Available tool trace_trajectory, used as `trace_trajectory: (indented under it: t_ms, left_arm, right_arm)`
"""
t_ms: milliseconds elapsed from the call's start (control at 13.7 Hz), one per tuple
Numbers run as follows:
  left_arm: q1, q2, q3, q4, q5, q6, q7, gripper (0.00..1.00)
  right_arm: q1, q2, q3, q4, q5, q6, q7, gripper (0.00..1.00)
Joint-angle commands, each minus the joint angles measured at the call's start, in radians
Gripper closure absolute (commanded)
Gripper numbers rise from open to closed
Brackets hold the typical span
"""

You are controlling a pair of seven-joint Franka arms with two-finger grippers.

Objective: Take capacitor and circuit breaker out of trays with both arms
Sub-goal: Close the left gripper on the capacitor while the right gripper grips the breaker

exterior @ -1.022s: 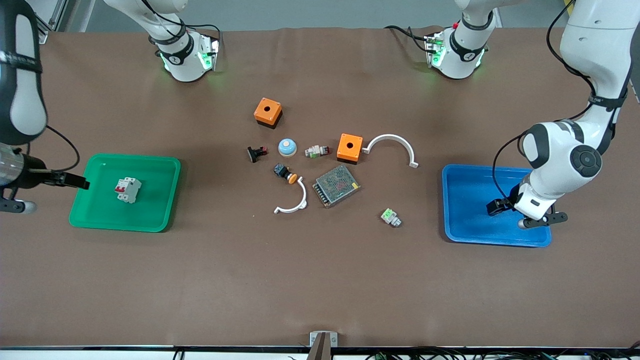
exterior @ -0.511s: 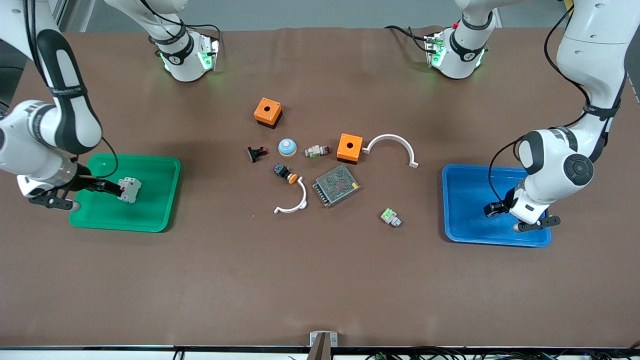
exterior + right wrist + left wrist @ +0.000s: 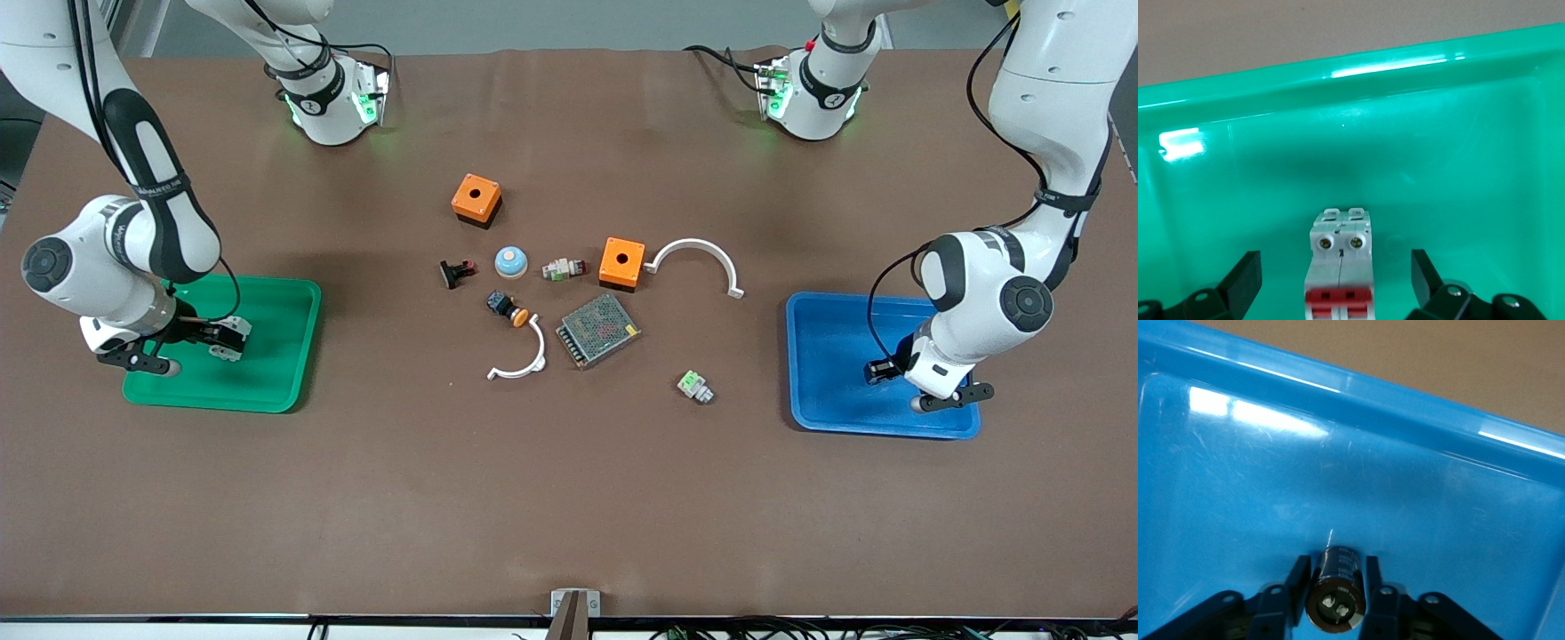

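Left gripper (image 3: pixel 1337 597) is clamped across the small dark cylindrical capacitor (image 3: pixel 1337 590) in the blue plastic tray (image 3: pixel 1238 487); light, rigid, likely slippery. Right gripper (image 3: pixel 1336 277) is spread around the white rectangular circuit breaker (image 3: pixel 1340 267) in the green plastic tray (image 3: pixel 1338 87); flat flanks are judged best held.

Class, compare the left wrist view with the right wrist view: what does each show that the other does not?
Only the left wrist view: the blue tray, with the left tool shut on the capacitor. Only the right wrist view: the green tray, with the right tool open around the circuit breaker. Both show a tool low inside a tray.
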Motion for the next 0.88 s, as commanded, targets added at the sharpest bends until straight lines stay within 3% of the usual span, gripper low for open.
trace_trajectory:
  t_ms: [0, 146, 292, 438, 584, 803]
  left_arm:
    - [0.002, -0.018, -0.001, -0.003, 0.027, -0.019, -0.023, 0.99]
    - [-0.008, -0.075, -0.004, 0.000, 0.027, -0.079, -0.024, 1.00]
    - [-0.037, -0.154, -0.015, -0.004, 0.027, -0.139, -0.065, 1.00]
    - [-0.090, -0.208, -0.038, -0.006, 0.027, -0.217, -0.148, 1.00]
    - [-0.150, -0.233, -0.073, -0.041, 0.027, -0.234, -0.277, 1.00]
    - [-0.253, -0.237, -0.086, -0.078, 0.027, -0.229, -0.407, 1.00]
  right_arm:
    - [-0.005, 0.007, 0.004, -0.027, 0.007, 0.030, -0.032, 0.15]
    - [-0.003, 0.007, 0.004, -0.038, 0.007, 0.029, -0.034, 0.38]
    - [-0.003, 0.003, 0.004, -0.043, 0.009, 0.004, -0.032, 0.72]
    - [-0.003, -0.012, 0.004, -0.032, 0.007, -0.045, -0.024, 0.97]
    - [0.024, -0.034, 0.005, 0.035, 0.009, -0.127, -0.014, 1.00]
    - [0.087, -0.048, 0.005, 0.189, 0.009, -0.377, 0.115, 1.00]
